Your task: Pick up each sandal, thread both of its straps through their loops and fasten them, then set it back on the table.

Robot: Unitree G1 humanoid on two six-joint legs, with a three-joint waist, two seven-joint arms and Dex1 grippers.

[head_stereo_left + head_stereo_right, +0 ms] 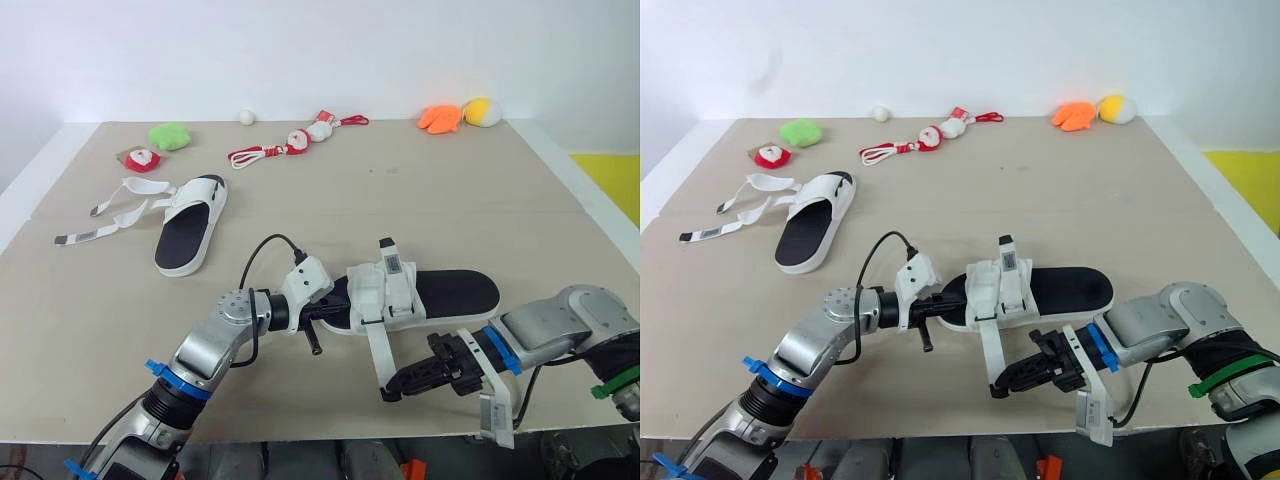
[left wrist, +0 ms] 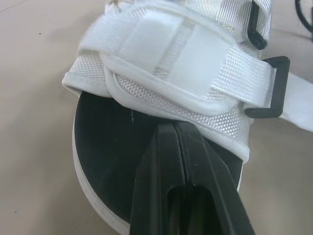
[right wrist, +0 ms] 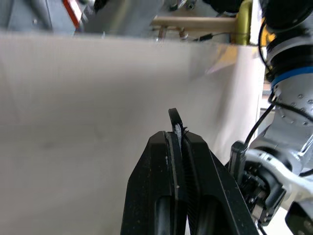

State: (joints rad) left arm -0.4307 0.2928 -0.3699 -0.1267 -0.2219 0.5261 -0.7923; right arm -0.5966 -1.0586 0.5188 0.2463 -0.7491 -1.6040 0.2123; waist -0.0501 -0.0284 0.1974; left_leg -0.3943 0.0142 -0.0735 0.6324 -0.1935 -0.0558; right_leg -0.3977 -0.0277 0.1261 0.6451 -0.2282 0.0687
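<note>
The near sandal (image 1: pixel 440 293), white with a black insole, lies at the table's front, one strap fastened over its top. My left gripper (image 1: pixel 326 310) is shut, its tips pressing on the insole (image 2: pixel 112 161) at the sandal's left end. The other strap (image 1: pixel 379 352) hangs out toward the front edge. My right gripper (image 1: pixel 393 387) is shut on that strap's end, whose black tip (image 3: pixel 174 119) pokes out between the fingers. A second sandal (image 1: pixel 188 235) rests at the far left with both straps (image 1: pixel 112 213) lying loose on the table.
Along the back edge lie small toys: a green plush (image 1: pixel 170 135), red-and-white figures (image 1: pixel 141 159) (image 1: pixel 298 140), a white ball (image 1: pixel 246 116), an orange plush (image 1: pixel 439 118) and a yellow one (image 1: pixel 482 111). The table's front edge (image 1: pixel 330 438) is close to my right gripper.
</note>
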